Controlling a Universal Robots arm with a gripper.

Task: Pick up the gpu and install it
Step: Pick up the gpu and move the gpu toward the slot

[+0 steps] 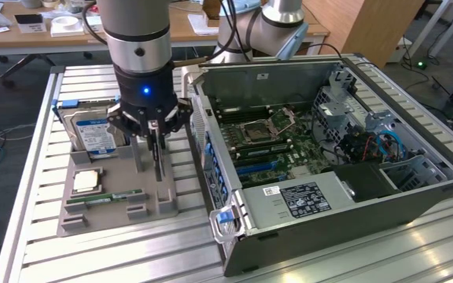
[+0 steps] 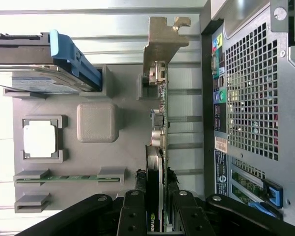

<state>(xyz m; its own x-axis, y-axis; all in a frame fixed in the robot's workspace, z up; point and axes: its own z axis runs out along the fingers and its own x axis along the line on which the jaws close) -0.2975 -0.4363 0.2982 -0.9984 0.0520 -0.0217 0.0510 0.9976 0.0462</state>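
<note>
The gpu [image 1: 158,158] stands on edge over the grey parts tray [image 1: 116,215], a thin dark card hanging straight down from my gripper [image 1: 153,127]. In the wrist view its narrow edge [image 2: 160,132] runs away from me, ending in the silver bracket [image 2: 163,44]. My gripper [image 2: 158,216] is shut on the card, one black finger [image 2: 132,214] pressed against each face. The card's lower edge is at or just above its tray slot; I cannot tell which. The open computer case [image 1: 415,177] lies to the exterior view's right of the tray.
On the tray are a silver hard drive [image 1: 92,132] with a blue-white label, a square processor [image 1: 87,180] and a green RAM stick [image 1: 104,197]. The case's perforated rear panel [image 2: 250,98] is close beside the card. A slatted metal table [image 1: 92,259] carries everything.
</note>
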